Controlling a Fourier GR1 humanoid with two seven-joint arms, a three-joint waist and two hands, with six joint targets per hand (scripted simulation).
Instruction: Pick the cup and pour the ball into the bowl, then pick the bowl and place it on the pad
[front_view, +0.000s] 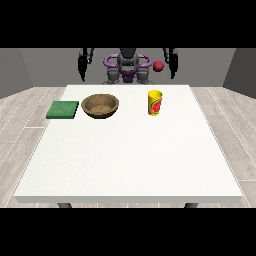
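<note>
Yellow cylindrical cup (155, 102) with red emblem, upright on white bench (130, 155) right of brown wooden bowl (100, 106) and green square pad (63, 110); probably light, rigid, best gripped mid-wall; red ball (159, 66) in the air above; both hands' fingers unreadable.

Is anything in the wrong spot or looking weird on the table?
Yes, the red ball. It is not in the yellow cup; it shows up high, above the table's far edge, near the arm at the view's right, with nothing visibly holding it. The cup stands upright, and the wooden bowl and green pad look normal.
</note>
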